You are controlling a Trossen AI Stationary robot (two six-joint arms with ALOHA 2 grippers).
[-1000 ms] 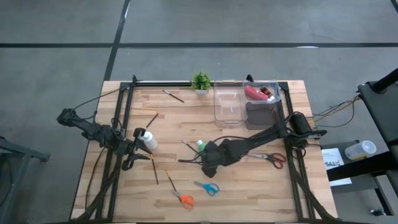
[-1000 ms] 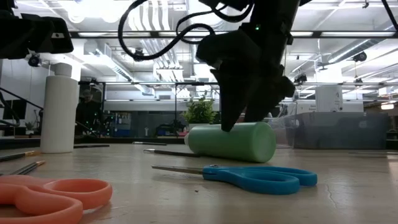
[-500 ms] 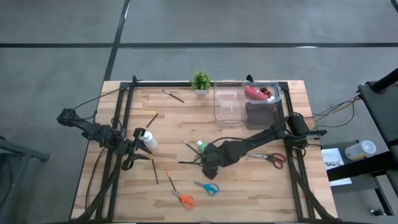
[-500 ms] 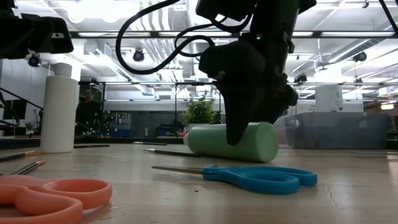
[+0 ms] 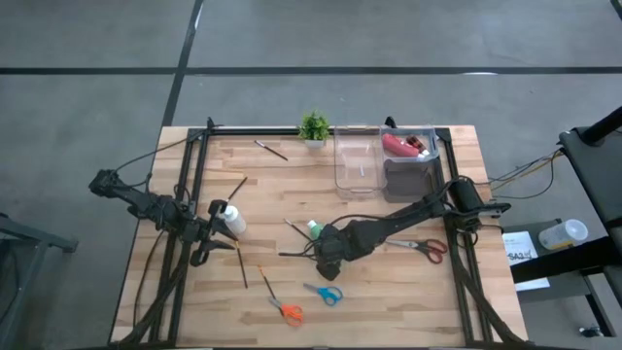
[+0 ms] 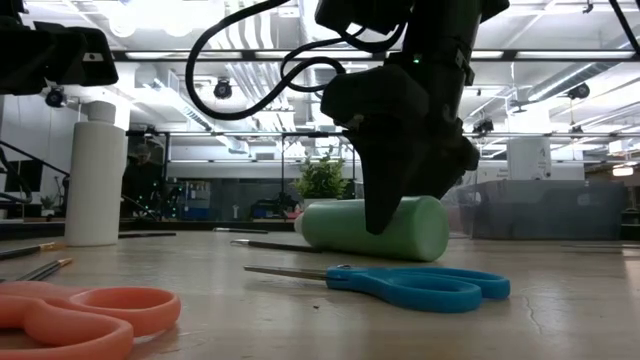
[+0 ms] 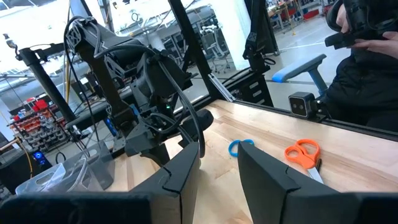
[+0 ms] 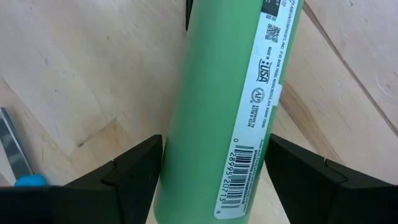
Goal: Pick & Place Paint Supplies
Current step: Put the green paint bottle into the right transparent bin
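A green squeeze bottle (image 5: 313, 229) lies on its side on the wooden table, near the middle. My right gripper (image 8: 214, 168) points steeply down over it, open. One finger stands on each long side of the bottle (image 8: 217, 93). In the low view a dark finger (image 6: 382, 215) reaches down in front of the bottle (image 6: 420, 235). A white bottle (image 5: 231, 222) stands upright at the left, close to my left gripper (image 5: 216, 235). That gripper is level and open, with nothing between its fingers (image 7: 186, 171). Thin brushes (image 5: 242, 264) lie scattered on the table. My right gripper straddles the green bottle's body across its length, coming from above. The finger faces (image 8: 146, 165) lie right beside the bottle's sides (image 8: 177, 155). I cannot tell whether they touch. The bottle lies on the table.
Blue scissors (image 5: 324, 293) and orange scissors (image 5: 287, 310) lie near the front edge, and red-handled scissors (image 5: 428, 249) to the right. At the back stand a clear bin (image 5: 356, 160), a grey bin (image 5: 408, 175) holding a pink-red bottle (image 5: 397, 146), and a small plant (image 5: 313, 126).
My right gripper has sunk a little over the green bottle. Its near finger now reaches down in front of the bottle's side instead of ending above it. The bottle has stayed where it lay.
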